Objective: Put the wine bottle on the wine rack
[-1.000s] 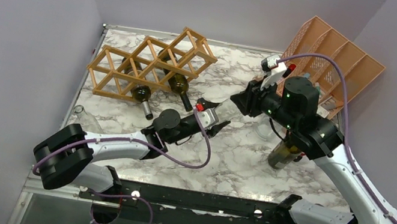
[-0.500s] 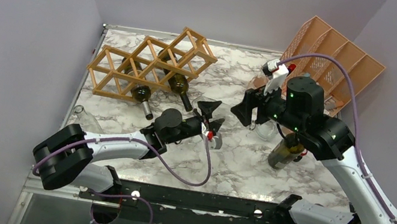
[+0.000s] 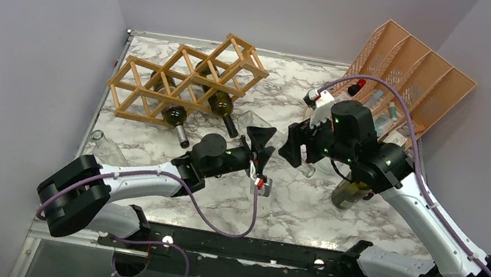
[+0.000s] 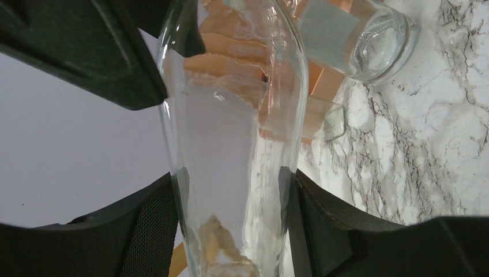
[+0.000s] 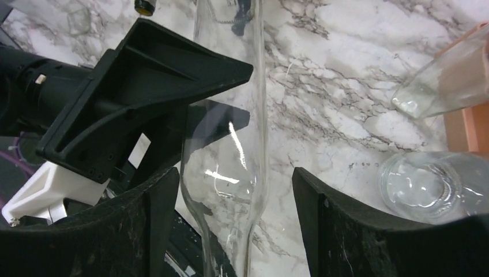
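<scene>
A clear glass wine bottle (image 4: 230, 115) is held off the table between the two arms. My left gripper (image 4: 230, 225) is shut on its body, both pads pressed to the glass. My right gripper (image 5: 236, 225) is open around the bottle (image 5: 228, 144) where it narrows to the neck, with a gap on the right side. From above, the left gripper (image 3: 260, 145) and right gripper (image 3: 293, 150) nearly face each other mid-table. The tan wooden wine rack (image 3: 188, 80) stands at the back left, with two dark bottles (image 3: 222, 104) lying in it.
A peach slotted organizer (image 3: 419, 70) with clear bottles leans at the back right. A dark green bottle (image 3: 352, 192) stands under the right arm. A clear bottle (image 3: 106, 145) lies at the left edge. A clear bottle's base (image 5: 427, 184) lies near the right fingers.
The right gripper has opened off the clear bottle and its arm has moved lower. The left gripper has rolled over while keeping its hold on the bottle.
</scene>
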Controlling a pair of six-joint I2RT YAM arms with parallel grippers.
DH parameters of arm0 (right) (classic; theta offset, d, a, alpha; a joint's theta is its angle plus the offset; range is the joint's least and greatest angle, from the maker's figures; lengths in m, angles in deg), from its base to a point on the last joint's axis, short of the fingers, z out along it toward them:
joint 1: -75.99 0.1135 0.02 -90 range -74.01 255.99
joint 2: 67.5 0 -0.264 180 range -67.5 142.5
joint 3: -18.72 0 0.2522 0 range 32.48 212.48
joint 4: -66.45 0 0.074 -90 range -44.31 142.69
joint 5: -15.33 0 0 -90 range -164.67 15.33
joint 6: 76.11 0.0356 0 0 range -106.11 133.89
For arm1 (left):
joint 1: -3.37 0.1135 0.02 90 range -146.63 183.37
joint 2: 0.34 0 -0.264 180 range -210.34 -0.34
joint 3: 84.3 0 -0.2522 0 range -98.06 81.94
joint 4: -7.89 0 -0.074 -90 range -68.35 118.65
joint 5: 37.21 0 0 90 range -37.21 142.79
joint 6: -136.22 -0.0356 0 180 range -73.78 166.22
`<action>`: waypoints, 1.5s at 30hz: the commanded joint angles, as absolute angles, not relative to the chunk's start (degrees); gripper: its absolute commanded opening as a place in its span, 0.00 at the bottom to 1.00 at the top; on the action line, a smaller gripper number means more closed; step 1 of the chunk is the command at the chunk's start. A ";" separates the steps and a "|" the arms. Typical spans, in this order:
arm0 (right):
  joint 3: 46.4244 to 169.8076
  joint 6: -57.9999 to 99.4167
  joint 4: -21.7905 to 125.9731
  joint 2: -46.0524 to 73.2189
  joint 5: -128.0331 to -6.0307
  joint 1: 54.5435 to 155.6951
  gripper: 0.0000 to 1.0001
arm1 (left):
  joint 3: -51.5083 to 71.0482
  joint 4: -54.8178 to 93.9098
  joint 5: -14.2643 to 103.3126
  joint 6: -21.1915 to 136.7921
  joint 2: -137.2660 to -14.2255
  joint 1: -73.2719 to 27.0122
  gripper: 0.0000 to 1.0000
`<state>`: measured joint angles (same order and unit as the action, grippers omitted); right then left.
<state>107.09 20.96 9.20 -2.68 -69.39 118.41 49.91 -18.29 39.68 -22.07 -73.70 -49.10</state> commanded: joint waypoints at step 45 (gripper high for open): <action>96.20 28.63 23.77 -5.16 -83.34 118.70 0.01 | 47.63 -11.73 40.81 -16.75 -65.38 -49.18 0.99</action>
